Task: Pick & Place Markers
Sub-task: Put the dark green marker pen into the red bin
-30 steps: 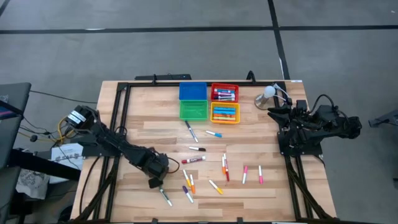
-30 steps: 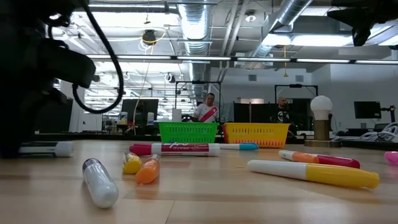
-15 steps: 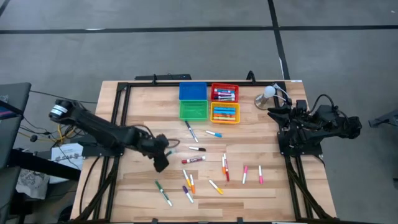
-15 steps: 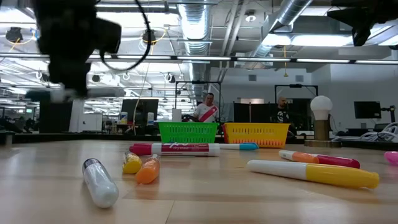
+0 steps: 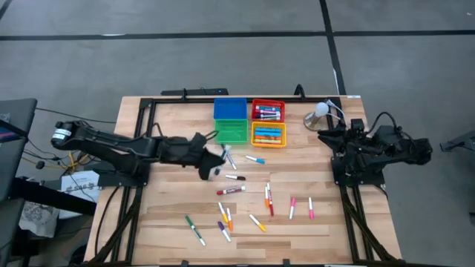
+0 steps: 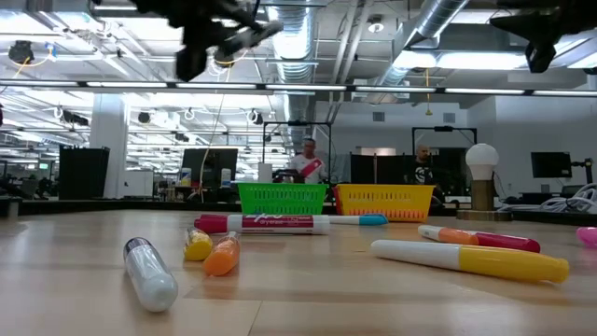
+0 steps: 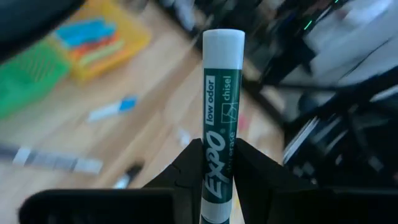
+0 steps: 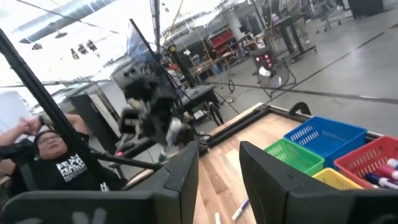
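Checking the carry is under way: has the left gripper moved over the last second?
Yes. In the high view the left gripper, shut on a green marker, has travelled from the table's near-left area up toward the green bin.

left gripper (image 5: 210,165) up off the table, moved from the 7 o'clock corner of the marker pile toward 12 o'clock, now near the green bin (image 5: 231,131), carrying a green Expo marker (image 7: 218,155), pile spot it left still has another green marker

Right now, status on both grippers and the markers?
Left gripper shut on green Expo marker, lifted near green bin. Right gripper open, parked at table's right side. Loose markers on table.
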`<state>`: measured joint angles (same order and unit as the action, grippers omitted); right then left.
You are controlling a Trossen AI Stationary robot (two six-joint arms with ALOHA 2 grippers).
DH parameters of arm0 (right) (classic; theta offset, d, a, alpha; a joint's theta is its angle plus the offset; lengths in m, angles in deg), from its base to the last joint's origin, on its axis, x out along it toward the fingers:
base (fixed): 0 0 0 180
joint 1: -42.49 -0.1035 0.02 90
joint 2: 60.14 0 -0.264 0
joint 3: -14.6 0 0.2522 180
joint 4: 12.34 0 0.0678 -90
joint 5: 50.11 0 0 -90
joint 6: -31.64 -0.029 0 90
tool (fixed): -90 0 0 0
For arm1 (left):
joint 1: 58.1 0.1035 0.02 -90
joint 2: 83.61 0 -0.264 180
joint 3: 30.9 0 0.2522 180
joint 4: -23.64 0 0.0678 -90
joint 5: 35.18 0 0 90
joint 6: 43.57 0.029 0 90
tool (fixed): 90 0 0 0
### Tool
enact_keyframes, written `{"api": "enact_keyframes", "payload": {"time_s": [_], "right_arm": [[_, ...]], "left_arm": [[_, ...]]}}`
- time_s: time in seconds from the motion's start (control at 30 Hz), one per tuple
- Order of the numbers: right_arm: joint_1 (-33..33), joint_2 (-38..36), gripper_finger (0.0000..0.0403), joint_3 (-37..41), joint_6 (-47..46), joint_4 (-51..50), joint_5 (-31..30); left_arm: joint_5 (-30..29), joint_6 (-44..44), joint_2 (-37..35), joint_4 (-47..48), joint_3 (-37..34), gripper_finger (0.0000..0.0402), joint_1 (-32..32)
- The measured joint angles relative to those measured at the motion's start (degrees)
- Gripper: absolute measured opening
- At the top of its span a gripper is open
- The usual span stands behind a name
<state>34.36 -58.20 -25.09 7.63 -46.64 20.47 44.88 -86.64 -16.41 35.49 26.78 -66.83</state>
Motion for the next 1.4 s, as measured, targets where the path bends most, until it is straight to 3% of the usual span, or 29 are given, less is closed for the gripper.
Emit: {"api": "enact_keyframes", "payload": {"time_s": [0.2, 0.43, 0.57, 0.93, 1.17, 1.4], "right_arm": [[-0.03, 7.44, 0.0132, 0.0, -0.02, 4.6, 0.29], [-0.03, 19.97, 0.0187, 0.0, 0.45, 16.97, 2.25], [-0.01, 26.66, 0.022, 0.0, 0.44, 25.94, 6.85], [0.82, 46.26, 0.0251, -0.02, -3.65, 50.33, 9.61], [5.28, 57.71, 0.0251, -0.12, -11.51, 62.54, 17.54], [7.82, 68.01, 0.0251, -7.2, -10.28, 64.05, 22.9]], "left_arm": [[0.06, 2.73, 4.39, -16.22, 0.04, 0.0066, 2.3], [0.07, 3.85, 11.28, -27.49, 0.04, 0.0066, 3.12], [0.08, 3.87, 14.0, -32.43, 0.04, 0.0066, 3.12], [-0.3, 3.85, 14.76, -36.78, 0.04, 0.0066, 3.12], [-0.35, 3.8, 14.75, -36.78, 0.04, 0.0066, 3.12], [-1.07, 3.35, 14.73, -37.14, 0.04, 0.0066, 3.12]]}}
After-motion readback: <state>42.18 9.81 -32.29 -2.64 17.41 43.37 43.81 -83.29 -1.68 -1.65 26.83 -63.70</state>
